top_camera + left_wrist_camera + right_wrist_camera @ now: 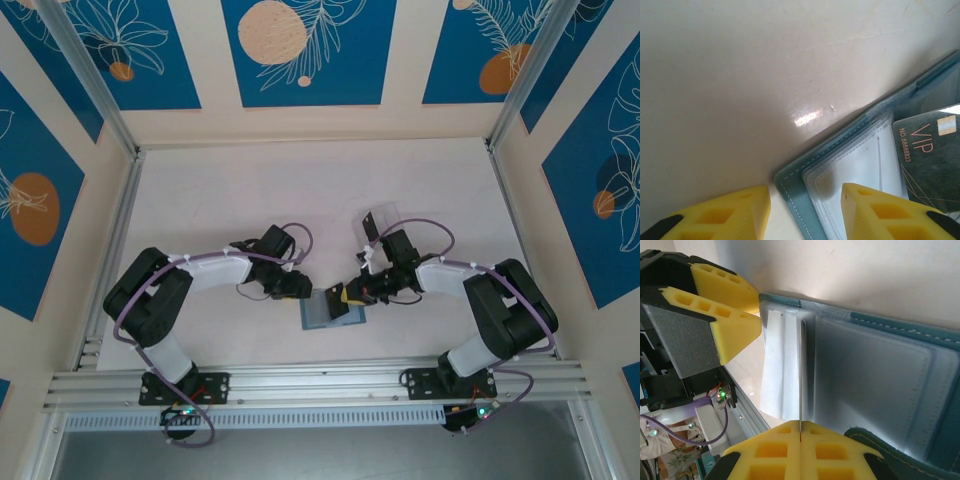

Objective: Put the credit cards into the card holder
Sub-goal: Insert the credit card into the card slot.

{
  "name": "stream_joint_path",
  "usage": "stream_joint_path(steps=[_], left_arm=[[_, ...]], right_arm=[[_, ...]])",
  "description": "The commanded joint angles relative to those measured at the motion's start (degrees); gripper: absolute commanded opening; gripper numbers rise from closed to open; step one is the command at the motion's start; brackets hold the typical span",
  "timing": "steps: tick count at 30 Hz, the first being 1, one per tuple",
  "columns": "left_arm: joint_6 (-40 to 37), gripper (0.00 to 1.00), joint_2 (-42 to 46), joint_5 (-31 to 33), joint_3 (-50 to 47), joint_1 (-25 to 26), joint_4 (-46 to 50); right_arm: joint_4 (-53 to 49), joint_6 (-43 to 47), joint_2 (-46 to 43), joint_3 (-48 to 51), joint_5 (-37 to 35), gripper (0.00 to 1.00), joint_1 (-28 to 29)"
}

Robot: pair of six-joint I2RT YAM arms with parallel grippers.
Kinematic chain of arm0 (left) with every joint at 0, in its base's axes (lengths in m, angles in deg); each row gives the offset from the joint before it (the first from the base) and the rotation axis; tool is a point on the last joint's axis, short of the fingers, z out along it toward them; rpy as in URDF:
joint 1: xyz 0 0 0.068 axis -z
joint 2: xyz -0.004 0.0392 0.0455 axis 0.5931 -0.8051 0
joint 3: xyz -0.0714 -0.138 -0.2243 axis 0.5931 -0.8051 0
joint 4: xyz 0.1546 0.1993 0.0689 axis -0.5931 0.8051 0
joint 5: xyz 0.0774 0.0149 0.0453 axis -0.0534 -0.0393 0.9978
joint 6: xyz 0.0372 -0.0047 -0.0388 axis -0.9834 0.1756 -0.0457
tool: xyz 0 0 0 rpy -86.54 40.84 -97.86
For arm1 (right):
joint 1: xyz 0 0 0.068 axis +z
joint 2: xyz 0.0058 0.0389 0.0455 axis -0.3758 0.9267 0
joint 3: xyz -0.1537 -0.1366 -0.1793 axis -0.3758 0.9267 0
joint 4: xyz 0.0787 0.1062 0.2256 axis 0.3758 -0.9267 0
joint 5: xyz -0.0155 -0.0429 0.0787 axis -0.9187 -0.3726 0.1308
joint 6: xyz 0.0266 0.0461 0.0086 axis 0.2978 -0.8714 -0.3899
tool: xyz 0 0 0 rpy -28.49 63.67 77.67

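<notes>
Right gripper (pixel 800 432) clamped on a credit card (pixel 801 375), edge-on at the pockets of the open card holder (pixel 880 380); I judge it not seated yet. Left gripper (pixel 802 195) apart, astride the holder's corner.

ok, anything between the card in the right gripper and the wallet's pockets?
Nothing visible. The credit card, pinched edge-on in the right gripper, sits right over the card holder's open pocket face. The left gripper is open at the holder's corner, off to one side of the card's path.
</notes>
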Motion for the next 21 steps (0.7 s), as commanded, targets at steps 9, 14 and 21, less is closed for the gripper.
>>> stream_joint_path(steps=[9, 14, 21], left_arm=[[-1.1, 0.44, -2.4, 0.0, -1.3, 0.9, -0.5], [-1.2, 0.44, -3.1, -0.2, -1.2, 0.9, -0.7], [-1.1, 0.43, -3.3, -0.5, -1.9, 0.9, -1.1]], right_arm=[[1.8, -1.2, 3.8, 0.6, 3.4, 0.00, 0.6], [2.5, -1.6, 5.4, 0.6, 3.9, 0.00, 0.9], [2.5, -1.7, 6.3, 0.1, 3.9, 0.00, 0.9]])
